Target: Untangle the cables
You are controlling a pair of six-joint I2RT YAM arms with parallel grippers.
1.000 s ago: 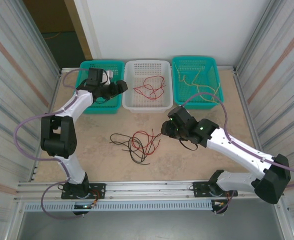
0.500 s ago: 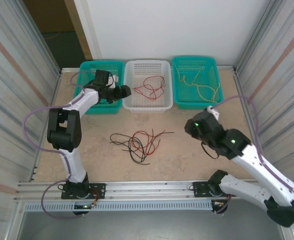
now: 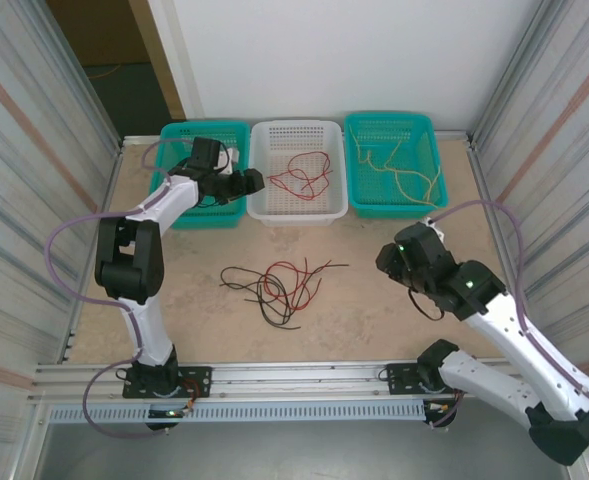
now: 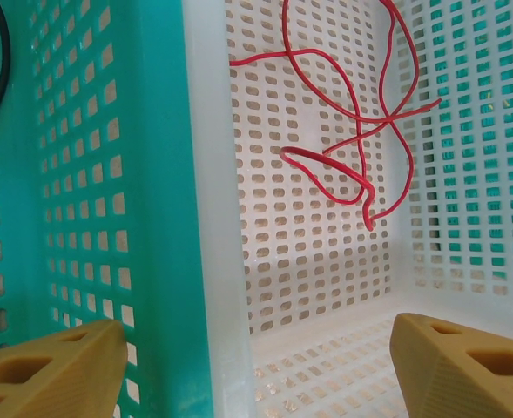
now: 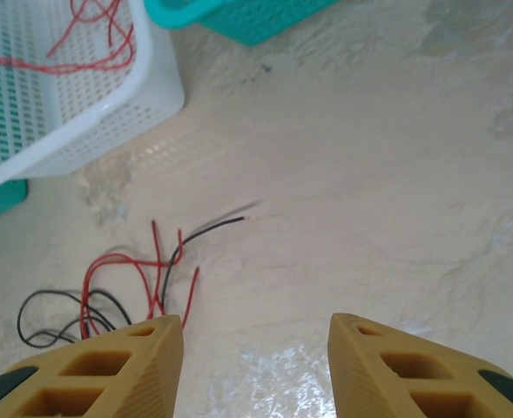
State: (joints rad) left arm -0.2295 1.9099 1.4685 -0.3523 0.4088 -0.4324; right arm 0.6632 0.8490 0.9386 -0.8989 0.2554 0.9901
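Tabletop: three baskets along the far edge, namely left teal basket, white basket and right teal basket.

Left gripper is at the far left, over the wall between the left teal and white baskets; jaws wide, nothing in them.

Right gripper is over bare tabletop to the right of the tangle, not touching it; jaws partly apart, empty.

Sorted already: red wires in the white basket, yellow wires in the right teal one.

Tangle of red and black lies mid-tabletop.

Likely step: the right arm goes for the next wire. Best target is the black wire end poking out to the right. Pinch only that strand, close fully, and pull slowly rightwards and low so the reds slip off rather than drag along.
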